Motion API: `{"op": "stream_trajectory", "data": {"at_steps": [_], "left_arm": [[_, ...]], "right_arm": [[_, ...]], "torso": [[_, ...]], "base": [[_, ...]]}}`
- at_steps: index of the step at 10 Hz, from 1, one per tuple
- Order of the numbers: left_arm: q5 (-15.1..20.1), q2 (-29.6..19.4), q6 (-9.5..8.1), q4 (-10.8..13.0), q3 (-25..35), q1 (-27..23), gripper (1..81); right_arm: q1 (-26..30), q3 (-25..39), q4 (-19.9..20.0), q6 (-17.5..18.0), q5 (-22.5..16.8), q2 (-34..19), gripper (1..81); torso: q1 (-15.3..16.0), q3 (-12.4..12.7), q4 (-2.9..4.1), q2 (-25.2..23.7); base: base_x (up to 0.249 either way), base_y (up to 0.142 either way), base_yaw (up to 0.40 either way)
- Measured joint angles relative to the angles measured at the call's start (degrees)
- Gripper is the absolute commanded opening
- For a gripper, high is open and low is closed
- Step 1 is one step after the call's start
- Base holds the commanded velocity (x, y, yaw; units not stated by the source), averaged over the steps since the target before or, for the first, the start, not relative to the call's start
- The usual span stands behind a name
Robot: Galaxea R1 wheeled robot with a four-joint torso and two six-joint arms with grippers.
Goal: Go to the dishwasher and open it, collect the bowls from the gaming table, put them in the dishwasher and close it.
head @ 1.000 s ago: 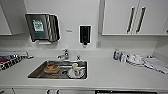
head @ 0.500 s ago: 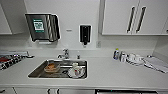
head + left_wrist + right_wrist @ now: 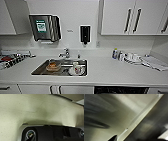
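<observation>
dishwasher, as far as i can tell, is the dark opening under the white counter at about 5 o'clock in my head view; it runs long across the cabinet front, and the picture's edge cuts it off, so i cannot make out its facing or its racks. the steel sink sits near 7 o'clock with blurred crockery in it, a tap behind it, and white wall cabinets at 1 o'clock. my wrist views are blurred; i cannot tell whether either of my grippers is spread or pressed together, or touching anything.
</observation>
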Motion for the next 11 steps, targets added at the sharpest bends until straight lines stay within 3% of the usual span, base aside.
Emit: {"op": "stream_trajectory", "data": {"at_steps": [4,6,11], "left_arm": [[0.11,0.05,0.0,0.0,0.0,0.05,81.1],[0.06,0.27,0.02,0.0,0.0,0.0,81.1],[0.02,0.27,0.0,0.0,-0.02,-0.15,81.1]], "right_arm": [[-3.13,-1.18,-2.04,-1.82,-4.82,0.79,81.1],[-5.67,-1.68,-3.11,-1.96,-3.11,1.54,81.1],[-3.96,-1.72,-3.39,-2.58,-3.66,1.87,81.1]], "torso": [[0.02,-0.02,0.0,0.0],[0.04,-0.06,0.0,0.0],[0.11,-0.11,0.0,0.02]], "base": [[-0.072,0.0,0.0],[-0.073,0.0,0.0],[-0.073,0.0,0.0]]}}
